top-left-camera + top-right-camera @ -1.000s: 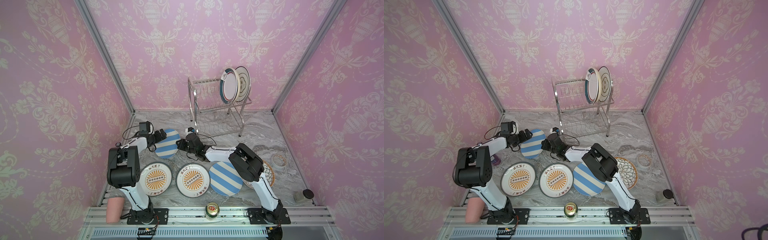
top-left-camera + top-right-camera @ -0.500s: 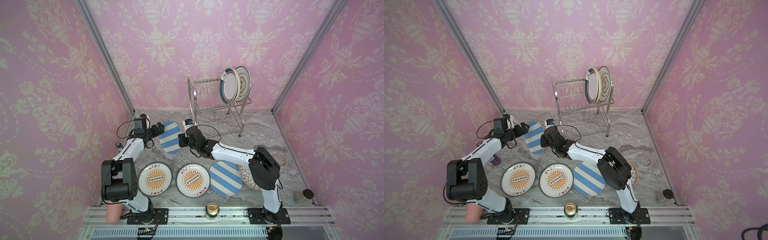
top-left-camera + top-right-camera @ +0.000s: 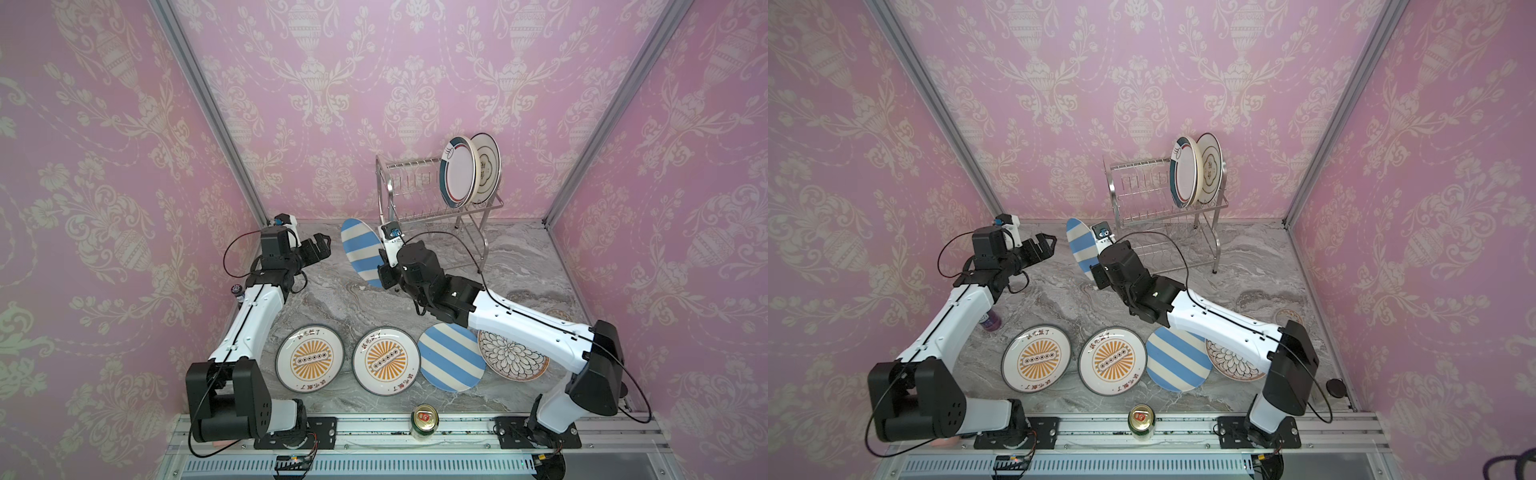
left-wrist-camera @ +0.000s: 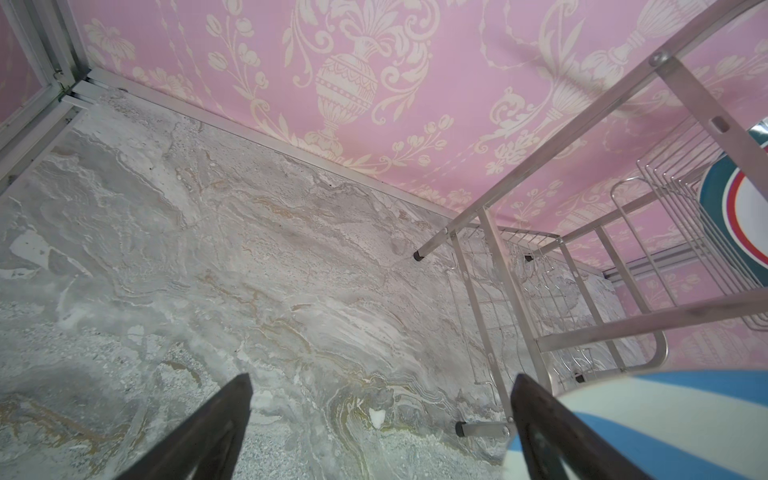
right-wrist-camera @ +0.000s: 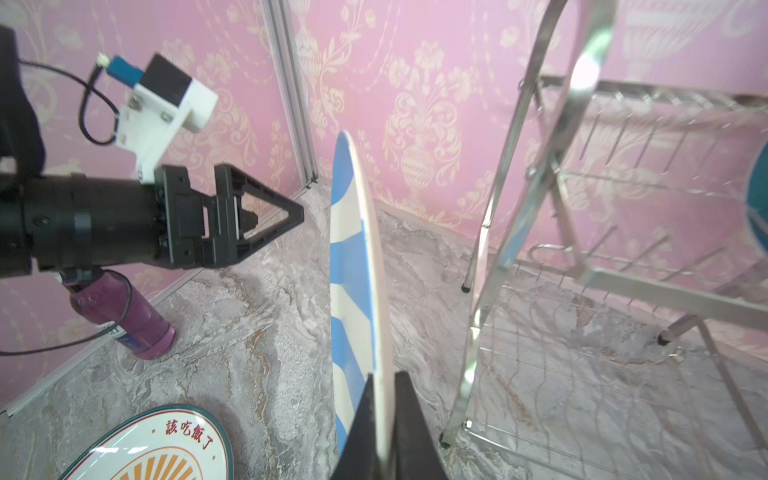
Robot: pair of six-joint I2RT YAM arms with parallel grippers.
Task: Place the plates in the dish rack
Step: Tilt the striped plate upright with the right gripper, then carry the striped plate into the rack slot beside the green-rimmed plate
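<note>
Two robot arms are reaching over a grey marble-patterned surface (image 3: 332,299) toward a shiny two-tier steel wire dish rack (image 3: 419,195) that is standing by the back wall. The right pincer (image 5: 384,384) is clamping the lower rim of a round blue-and-white striped plate (image 3: 360,251), with its jaws pressed narrow on the thin edge. This plate is being held on edge, nearly upright, just left of the rack's near leg in both top views. Its lowest point is clear of the surface.

The left pincer (image 3: 320,245) is hovering near the plate's striped face but apart from it. Its jaws are standing wide with nothing between them.

On the rack's upper tier, two plates are standing on edge at the right end. They are a white plate with a dark green rim (image 3: 457,174) and, behind it, a cream plate with a thin black line (image 3: 488,166).

Four plates are lying flat along the front of the surface:
- a white plate with an orange sunburst (image 3: 309,358)
- a second sunburst plate (image 3: 385,360) beside it
- a second striped plate (image 3: 451,357)
- a black floral plate (image 3: 513,357), partly hidden beneath the right arm, with the striped one overlapping its rim

A gold-topped drinks can (image 3: 424,422) is standing on the front rail. A purple bottle (image 3: 992,322) is standing under the left arm near the left wall.
</note>
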